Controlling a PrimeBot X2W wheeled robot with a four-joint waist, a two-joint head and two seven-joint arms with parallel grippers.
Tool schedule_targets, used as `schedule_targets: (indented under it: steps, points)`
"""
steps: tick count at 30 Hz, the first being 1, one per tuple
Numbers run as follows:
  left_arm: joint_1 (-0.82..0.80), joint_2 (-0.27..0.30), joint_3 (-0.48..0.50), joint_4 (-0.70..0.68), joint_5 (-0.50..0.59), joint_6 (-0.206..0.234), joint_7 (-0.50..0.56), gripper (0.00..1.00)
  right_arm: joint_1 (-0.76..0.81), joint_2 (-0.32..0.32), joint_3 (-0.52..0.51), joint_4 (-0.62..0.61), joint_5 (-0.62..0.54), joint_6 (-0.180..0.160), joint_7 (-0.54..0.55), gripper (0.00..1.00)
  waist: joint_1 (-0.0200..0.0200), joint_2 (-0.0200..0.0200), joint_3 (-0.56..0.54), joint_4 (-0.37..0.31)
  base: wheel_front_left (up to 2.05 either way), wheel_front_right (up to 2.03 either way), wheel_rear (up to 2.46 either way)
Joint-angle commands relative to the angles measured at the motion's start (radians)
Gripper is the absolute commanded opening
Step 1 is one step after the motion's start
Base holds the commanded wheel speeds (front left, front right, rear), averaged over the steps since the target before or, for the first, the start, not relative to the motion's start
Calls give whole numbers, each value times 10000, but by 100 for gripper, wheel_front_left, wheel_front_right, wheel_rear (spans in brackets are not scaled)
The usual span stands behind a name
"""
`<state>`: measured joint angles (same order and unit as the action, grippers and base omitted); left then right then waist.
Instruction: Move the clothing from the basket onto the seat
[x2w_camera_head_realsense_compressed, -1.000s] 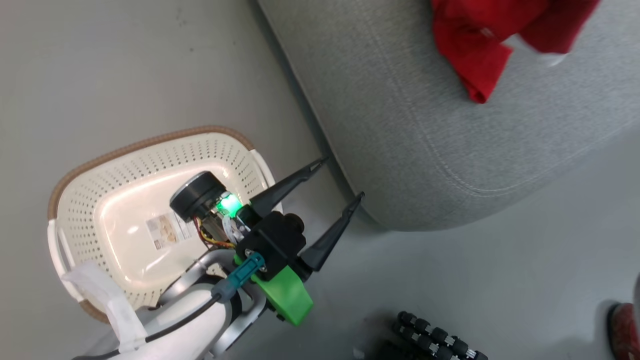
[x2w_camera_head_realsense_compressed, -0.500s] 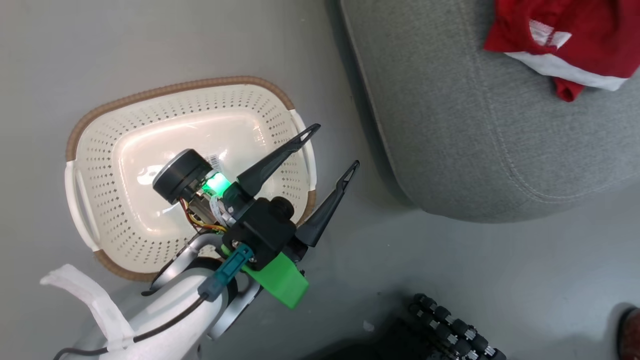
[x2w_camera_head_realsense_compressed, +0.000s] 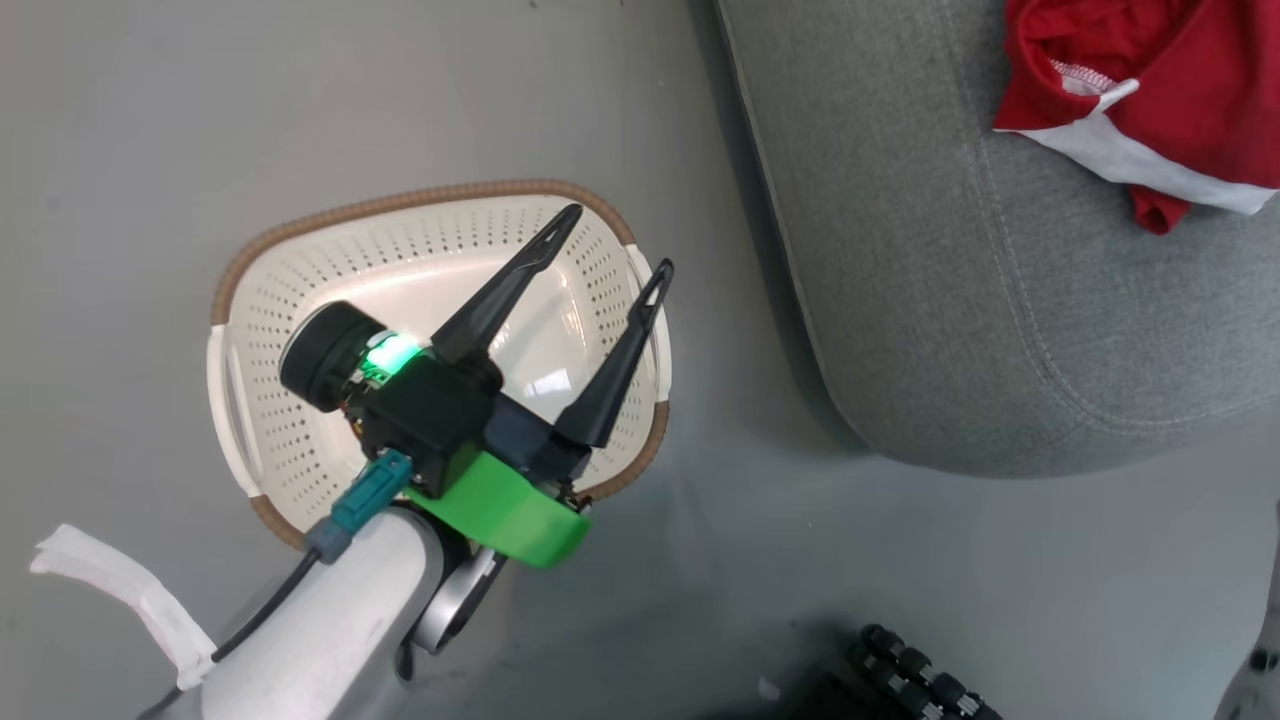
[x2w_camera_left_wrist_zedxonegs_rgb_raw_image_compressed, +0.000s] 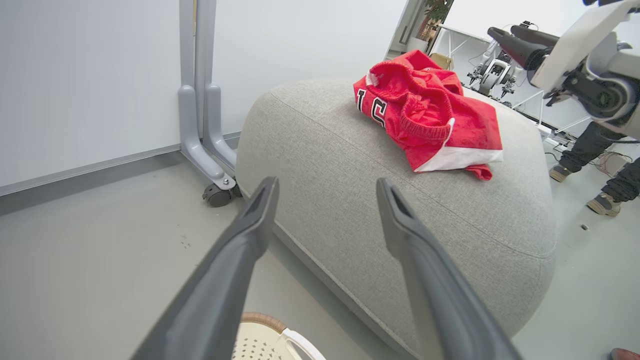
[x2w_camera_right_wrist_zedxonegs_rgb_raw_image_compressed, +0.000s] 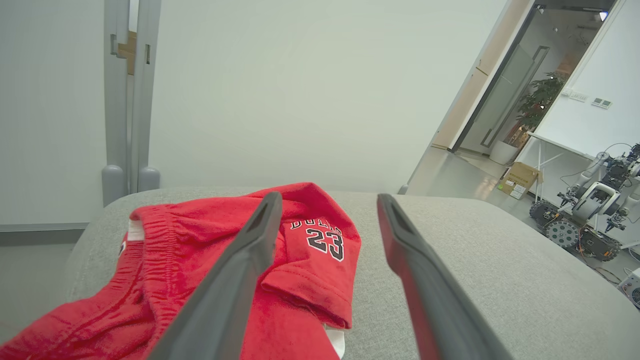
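Red clothing (x2w_camera_right_wrist_zedxonegs_rgb_raw_image_compressed: 190, 250) on the grey seat (x2w_camera_right_wrist_zedxonegs_rgb_raw_image_compressed: 475, 260) reads "23".

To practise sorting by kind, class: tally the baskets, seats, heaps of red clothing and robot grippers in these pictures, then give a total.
basket: 1
seat: 1
heap of red clothing: 1
grippers: 2, the left gripper and the right gripper
Total: 5
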<state>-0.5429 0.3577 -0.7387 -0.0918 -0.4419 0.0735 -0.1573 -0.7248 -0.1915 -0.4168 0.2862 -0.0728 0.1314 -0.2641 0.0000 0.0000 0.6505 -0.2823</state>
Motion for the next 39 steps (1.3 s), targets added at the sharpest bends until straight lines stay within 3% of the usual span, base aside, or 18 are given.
schedule_targets:
  steps: [1,8,13,20,26,39]
  points:
    - [169,-47,124,185,-168,46,-180,100,537,69,280,-228,177,-12,-3,100,0,0,-830,360,0,0,0]
    - [908,-453,563,1302,-72,772,-932,100,2762,441,2054,-1458,935,-14,-3,100,0,0,-2423,1192,0,0,0]
    - [1744,-768,1388,1739,-1,1264,-1078,100,3933,550,3286,-1669,1364,-14,-3,100,0,0,-3460,1895,0,0,0]
    - [3382,-1074,3125,1689,671,1368,-1079,100,5209,713,4685,-1547,1422,-14,-4,100,0,0,-4785,2772,0,0,0]
    - [4959,-1483,4669,1584,1090,1117,-1070,100,6320,752,5483,-1762,1543,-14,-4,100,0,0,-5791,3267,0,0,0]
    - [7365,-2496,6422,1266,2461,-256,-1072,100,8495,1122,4961,-2257,1748,-14,-2,100,0,0,-7065,3463,0,0,0]
